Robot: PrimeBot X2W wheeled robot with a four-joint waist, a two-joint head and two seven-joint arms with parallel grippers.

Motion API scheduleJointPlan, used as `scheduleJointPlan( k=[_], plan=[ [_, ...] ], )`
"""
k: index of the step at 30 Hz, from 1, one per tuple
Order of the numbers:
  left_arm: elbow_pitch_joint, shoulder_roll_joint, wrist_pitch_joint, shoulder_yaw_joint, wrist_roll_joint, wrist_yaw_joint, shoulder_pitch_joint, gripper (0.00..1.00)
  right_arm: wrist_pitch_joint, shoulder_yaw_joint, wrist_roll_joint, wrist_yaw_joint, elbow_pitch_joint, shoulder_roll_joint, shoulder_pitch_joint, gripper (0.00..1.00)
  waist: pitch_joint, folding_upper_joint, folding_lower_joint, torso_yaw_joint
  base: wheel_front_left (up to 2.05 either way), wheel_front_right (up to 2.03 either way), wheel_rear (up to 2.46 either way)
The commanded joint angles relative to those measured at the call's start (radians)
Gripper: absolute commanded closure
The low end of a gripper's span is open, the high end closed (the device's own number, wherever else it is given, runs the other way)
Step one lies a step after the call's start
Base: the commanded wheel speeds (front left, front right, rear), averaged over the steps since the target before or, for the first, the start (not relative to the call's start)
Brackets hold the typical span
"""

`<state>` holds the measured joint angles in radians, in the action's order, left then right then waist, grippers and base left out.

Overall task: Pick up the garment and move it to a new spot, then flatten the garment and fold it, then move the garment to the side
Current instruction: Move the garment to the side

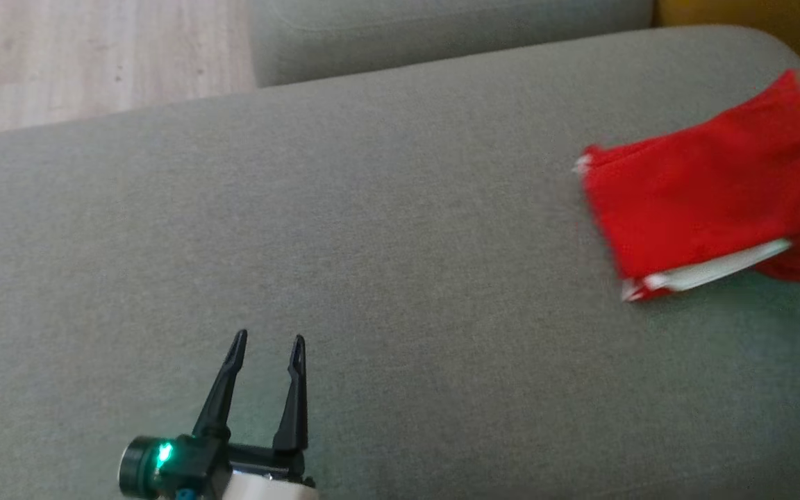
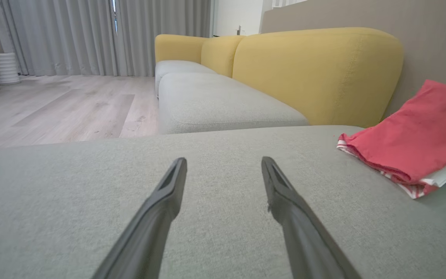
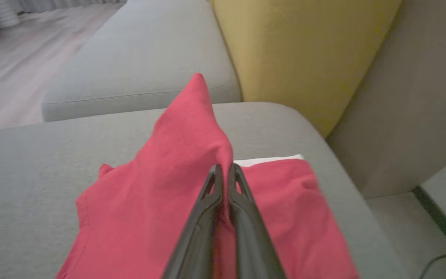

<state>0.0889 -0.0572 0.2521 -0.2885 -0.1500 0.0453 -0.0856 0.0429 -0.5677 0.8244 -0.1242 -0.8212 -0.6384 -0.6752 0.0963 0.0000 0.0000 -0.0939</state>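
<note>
The garment [image 1: 709, 201] is red with white trim and lies folded at the right end of the grey sofa cushion [image 1: 372, 264]. In the right wrist view my right gripper [image 3: 225, 168] is shut on a fold of the garment [image 3: 176, 170], which rises in a peak above the fingers. A dark bit of that gripper shows at the right edge of the head view. My left gripper [image 1: 267, 342] stands open low at the left above bare cushion, far from the cloth. Its two fingers [image 2: 168, 190] are spread in the left wrist view, with the garment [image 2: 412, 135] off to the right.
A second grey seat cushion [image 2: 215, 100] lies beyond, with yellow backrests [image 2: 316, 69] behind it. Wooden floor [image 1: 87, 55] lies past the cushion's far left edge. A grey panel [image 3: 412, 116] stands right of the sofa, and a cable [image 3: 439, 259] lies on the floor there.
</note>
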Motion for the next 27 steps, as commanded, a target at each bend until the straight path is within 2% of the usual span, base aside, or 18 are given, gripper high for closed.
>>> scheduleJointPlan(
  k=[1,4,5,6,7,13,14,22,24,27],
  plan=[
    [-0.035,0.007,0.010,0.030,-0.007,0.007,0.041,0.00,0.004,0.000,-0.014,-0.007,0.026,-0.063,-0.039,1.00,0.022,0.0000,0.0000,-0.019,0.00,0.00,0.00],
    [-0.036,0.007,0.010,0.030,-0.006,0.004,0.051,0.00,0.003,0.008,-0.032,-0.007,0.016,-0.122,-0.056,1.00,0.031,0.0000,0.0000,-0.023,0.00,0.00,0.00],
    [-0.034,0.007,0.010,0.030,-0.007,0.002,0.053,0.00,0.005,0.009,-0.044,-0.007,0.007,-0.131,-0.061,0.84,0.030,0.0000,0.0000,-0.022,0.00,0.00,0.00],
    [-0.032,0.007,0.010,0.030,-0.007,0.001,0.054,0.00,0.001,0.009,-0.058,-0.007,-0.003,-0.133,-0.063,0.00,0.026,0.0000,0.0000,-0.021,0.00,0.00,0.00],
    [-0.028,0.007,0.010,0.031,-0.008,0.000,0.055,0.00,-0.009,0.012,-0.070,-0.007,-0.013,-0.126,-0.061,0.00,0.019,0.0000,0.0000,-0.019,0.00,0.00,0.00],
    [-0.001,0.007,0.010,0.040,-0.013,-0.005,0.020,0.00,-0.131,0.003,-0.112,-0.007,-0.031,0.026,0.085,0.00,-0.092,0.0000,0.0000,0.016,0.00,0.00,0.00],
    [-0.001,0.007,0.010,0.040,-0.013,-0.005,0.020,0.00,-0.131,0.003,-0.112,-0.007,-0.031,0.026,0.085,0.00,-0.092,0.0000,0.0000,0.016,0.00,0.00,0.00],
    [0.030,0.005,0.010,0.083,-0.016,-0.022,-0.020,0.00,-0.296,0.001,-0.188,-0.007,0.015,0.216,0.302,0.00,-0.167,0.0000,0.0000,0.071,0.00,0.00,0.00],
    [0.036,0.005,0.010,0.094,-0.015,-0.019,-0.026,0.00,-0.303,0.044,-0.225,-0.007,0.051,0.259,0.347,0.00,-0.186,0.0000,0.0000,0.082,0.00,0.00,0.00],
    [0.037,0.005,0.010,0.114,-0.005,-0.002,-0.038,0.00,-0.304,0.180,-0.328,-0.007,0.180,0.316,0.443,0.00,-0.212,0.0000,0.0000,0.097,0.00,0.00,0.00]
  ],
)
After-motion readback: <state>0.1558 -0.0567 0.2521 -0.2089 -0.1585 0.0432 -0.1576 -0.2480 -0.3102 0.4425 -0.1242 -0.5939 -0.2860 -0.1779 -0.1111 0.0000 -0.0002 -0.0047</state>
